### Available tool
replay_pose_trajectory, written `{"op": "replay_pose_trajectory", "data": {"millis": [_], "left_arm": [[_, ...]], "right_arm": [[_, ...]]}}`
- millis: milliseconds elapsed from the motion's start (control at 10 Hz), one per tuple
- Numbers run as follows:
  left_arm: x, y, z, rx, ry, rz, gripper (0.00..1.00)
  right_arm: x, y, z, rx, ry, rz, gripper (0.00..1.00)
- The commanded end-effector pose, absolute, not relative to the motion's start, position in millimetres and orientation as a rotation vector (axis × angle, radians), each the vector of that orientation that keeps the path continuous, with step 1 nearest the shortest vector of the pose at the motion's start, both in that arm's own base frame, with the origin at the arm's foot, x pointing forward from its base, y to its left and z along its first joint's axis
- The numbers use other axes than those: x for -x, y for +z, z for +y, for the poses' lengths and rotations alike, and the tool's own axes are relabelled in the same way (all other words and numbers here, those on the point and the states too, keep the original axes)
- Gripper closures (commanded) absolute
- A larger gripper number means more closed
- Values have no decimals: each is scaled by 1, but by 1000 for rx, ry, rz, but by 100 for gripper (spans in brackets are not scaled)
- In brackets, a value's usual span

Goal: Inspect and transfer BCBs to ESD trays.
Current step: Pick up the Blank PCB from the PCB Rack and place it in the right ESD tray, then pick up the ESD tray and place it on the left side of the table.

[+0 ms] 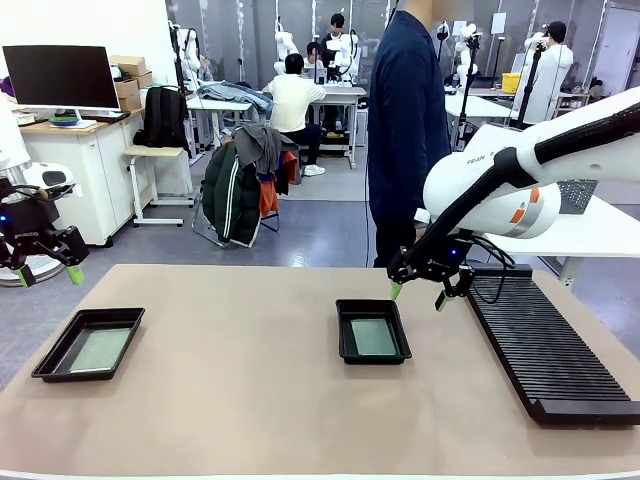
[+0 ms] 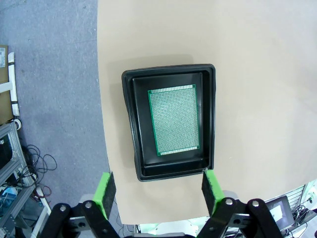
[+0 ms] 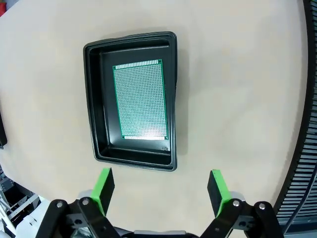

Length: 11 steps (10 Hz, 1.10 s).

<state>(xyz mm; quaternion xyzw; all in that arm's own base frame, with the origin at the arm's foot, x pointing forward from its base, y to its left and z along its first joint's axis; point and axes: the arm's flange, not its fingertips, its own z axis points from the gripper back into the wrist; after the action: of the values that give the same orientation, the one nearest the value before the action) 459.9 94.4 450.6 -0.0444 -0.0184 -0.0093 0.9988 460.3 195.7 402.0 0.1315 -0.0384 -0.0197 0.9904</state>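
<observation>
busy lab room in the back, people at desks, and up front a wide tan table (image 1: 250, 400) with a person in a dark blue top (image 1: 405, 130) standing at its far edge.

going left to right: the left gripper (image 1: 48, 272) hangs in the air off the table's left edge, jaws wide apart, nothing in them. near it, on the table's left side, sits a shallow black plastic tray with rounded corners (image 1: 52, 360), and a thin pale grey-green rectangular board (image 1: 100, 349) lies flat on its floor. the left wrist view looks straight down on that same tray (image 2: 133, 129) and board (image 2: 174, 120).

around the middle there's a second black tray (image 1: 344, 345) with another grey-green board (image 1: 373, 337) flat inside. the right gripper (image 1: 416, 295) hovers just past its far right corner, also spread wide and empty. far right: a long black ribbed slotted rack (image 1: 545, 350).
</observation>
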Motion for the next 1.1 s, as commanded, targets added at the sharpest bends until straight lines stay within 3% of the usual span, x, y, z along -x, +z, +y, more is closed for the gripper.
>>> {"op": "replay_pose_trajectory", "data": {"millis": [0,1000], "left_arm": [[-459,450,95,89,-15,-44,7],[-459,450,95,89,-15,-44,7]], "right_arm": [[-460,402,197,-264,-37,-76,0],[-460,402,197,-264,-37,-76,0]]}}
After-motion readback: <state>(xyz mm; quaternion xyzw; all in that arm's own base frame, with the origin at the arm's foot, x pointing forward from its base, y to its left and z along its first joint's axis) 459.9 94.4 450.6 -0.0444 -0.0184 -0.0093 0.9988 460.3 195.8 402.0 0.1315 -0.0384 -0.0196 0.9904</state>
